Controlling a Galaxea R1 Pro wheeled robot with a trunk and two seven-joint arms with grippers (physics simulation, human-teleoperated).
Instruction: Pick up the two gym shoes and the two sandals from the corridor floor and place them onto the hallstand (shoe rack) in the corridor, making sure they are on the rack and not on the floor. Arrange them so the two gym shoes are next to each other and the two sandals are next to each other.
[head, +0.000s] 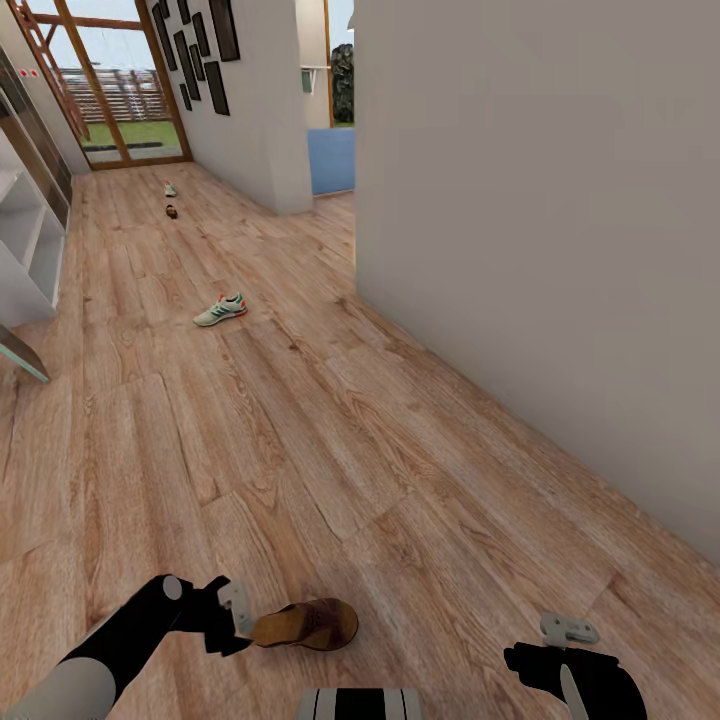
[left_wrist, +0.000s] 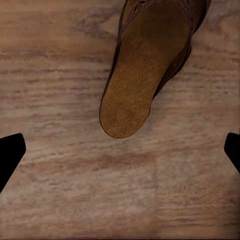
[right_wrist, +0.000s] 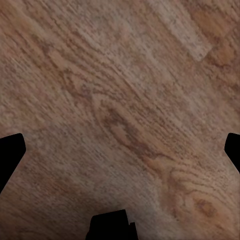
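Observation:
A brown sandal with a tan footbed lies on the corridor floor just in front of me. My left gripper hovers at its heel end. In the left wrist view the sandal lies just beyond the open left gripper, with nothing between the fingers. My right gripper is open over bare planks, low at the right in the head view. One gym shoe lies mid-corridor. Far down the corridor lie a second gym shoe and another sandal. The pale hallstand stands along the left edge.
A grey wall runs along the right side of the corridor. A white wall with dark picture frames and a glass door close the far end. A doorway with a blue panel opens behind the wall corner.

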